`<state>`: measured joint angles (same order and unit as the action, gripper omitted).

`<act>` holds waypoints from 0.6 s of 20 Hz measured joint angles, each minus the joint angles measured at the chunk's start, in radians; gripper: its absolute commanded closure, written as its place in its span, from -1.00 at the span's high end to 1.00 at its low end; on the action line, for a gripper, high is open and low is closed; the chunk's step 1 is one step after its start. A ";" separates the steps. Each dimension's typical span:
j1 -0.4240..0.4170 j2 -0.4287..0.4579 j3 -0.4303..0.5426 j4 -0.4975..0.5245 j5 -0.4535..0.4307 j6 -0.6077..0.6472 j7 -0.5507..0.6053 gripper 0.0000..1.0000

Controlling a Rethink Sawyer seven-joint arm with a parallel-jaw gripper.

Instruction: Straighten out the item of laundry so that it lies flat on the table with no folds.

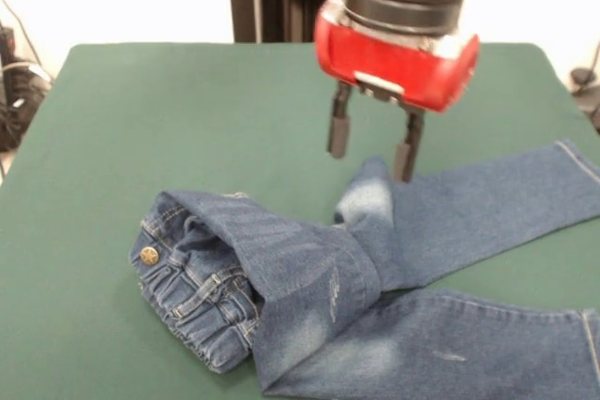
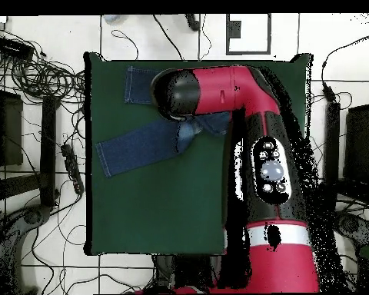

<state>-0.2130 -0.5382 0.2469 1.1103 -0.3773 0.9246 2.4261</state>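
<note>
Gripper (image 1: pixel 373 149) at frame centre, fingers (image 1: pixel 338 131) spread apart, empty, well above crumpled jeans (image 1: pixel 309 278) on green counter (image 1: pixel 187 119); waistband folded lower left.

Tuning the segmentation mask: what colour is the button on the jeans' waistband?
Brass-gold round metal button on the dark blue denim jeans; clearest in the front view.

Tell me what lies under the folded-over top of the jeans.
Under the jeans' folded waist lie the crotch and upper legs, resting on the green table. How the covered cloth lies is hidden. The open gripper hangs well above the jeans.
</note>
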 measured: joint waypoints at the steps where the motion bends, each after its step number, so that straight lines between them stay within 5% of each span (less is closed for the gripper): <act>1: 0.007 0.008 0.000 -0.006 0.000 0.004 0.000 1.00; 12: 0.096 0.072 -0.003 -0.037 0.004 0.007 0.000 1.00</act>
<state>-0.1175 -0.4658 0.2443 1.0735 -0.3734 0.9316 2.4261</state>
